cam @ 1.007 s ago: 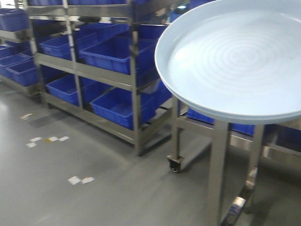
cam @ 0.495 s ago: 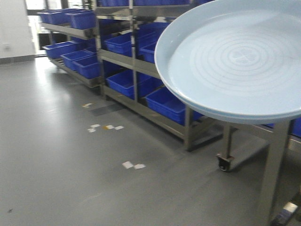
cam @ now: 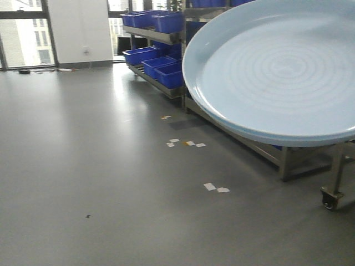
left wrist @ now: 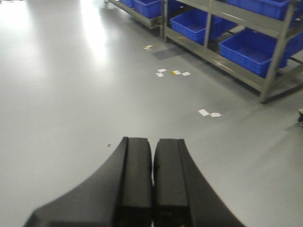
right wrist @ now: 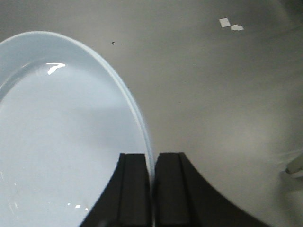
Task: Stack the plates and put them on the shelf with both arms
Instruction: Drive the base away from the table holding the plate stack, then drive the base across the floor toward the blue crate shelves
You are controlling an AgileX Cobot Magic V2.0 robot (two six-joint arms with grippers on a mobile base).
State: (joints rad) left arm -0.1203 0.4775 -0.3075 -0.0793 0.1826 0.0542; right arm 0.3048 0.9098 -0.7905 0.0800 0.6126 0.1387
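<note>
A pale blue-white glossy plate fills the upper right of the front view, held up in the air above the floor. In the right wrist view the same plate spreads to the left, and my right gripper is shut on its rim, one black finger on each side. My left gripper hangs over bare floor with its two black fingers pressed together and nothing between them. Only one plate shows; whether a second one lies with it I cannot tell.
Steel shelf racks holding blue bins run along the right, also seen as racks with blue bins in the left wrist view. A caster wheel stands at right. White tape scraps lie on the grey floor.
The view has swung left: the racks and the steel frame slid to the right and away, and open floor and windows came into sight. The plate keeps its place in the frame.
</note>
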